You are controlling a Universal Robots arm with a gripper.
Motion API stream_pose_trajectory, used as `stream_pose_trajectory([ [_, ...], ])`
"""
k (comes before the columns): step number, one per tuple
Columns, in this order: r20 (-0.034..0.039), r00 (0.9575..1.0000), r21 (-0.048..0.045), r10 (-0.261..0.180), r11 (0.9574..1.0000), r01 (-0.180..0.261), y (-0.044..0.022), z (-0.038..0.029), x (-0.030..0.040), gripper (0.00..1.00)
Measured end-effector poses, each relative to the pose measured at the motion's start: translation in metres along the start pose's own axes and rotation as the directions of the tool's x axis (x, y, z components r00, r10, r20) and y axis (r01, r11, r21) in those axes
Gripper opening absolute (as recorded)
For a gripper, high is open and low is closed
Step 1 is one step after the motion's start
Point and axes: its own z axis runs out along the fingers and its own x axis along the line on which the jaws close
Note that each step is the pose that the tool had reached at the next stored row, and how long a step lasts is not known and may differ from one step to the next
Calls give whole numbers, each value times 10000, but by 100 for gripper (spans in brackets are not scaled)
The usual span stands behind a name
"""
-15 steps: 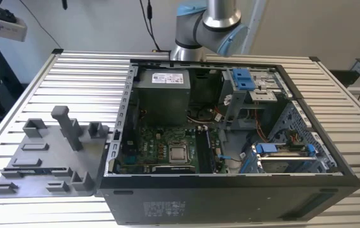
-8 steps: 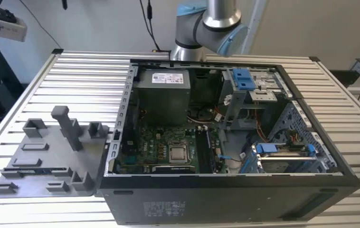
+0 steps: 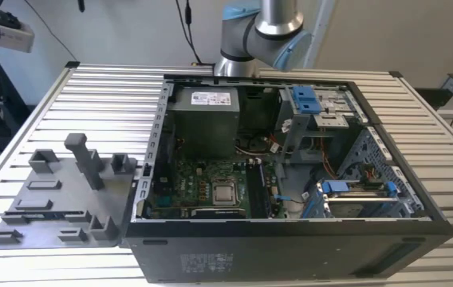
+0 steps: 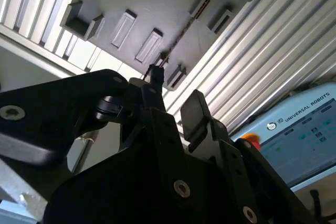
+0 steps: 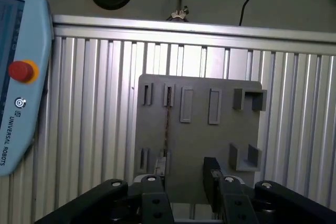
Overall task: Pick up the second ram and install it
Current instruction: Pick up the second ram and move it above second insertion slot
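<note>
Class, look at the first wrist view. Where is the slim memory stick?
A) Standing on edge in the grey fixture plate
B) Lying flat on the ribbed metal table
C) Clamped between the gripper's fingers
A: in the first wrist view the second ram shows as a thin dark line set into the grey fixture plate, while the gripper is open above the plate with nothing between its fingers.
</note>
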Motion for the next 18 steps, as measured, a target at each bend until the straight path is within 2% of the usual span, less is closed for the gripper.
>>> stream_pose_trajectory([
  [4,0,10000,1,0,10000,0,0,22,-2,42],
  [14,1,10000,8,20,10000,-20,2,160,-11,42],
  [18,37,10000,49,26,10000,-26,7,216,-11,42],
])
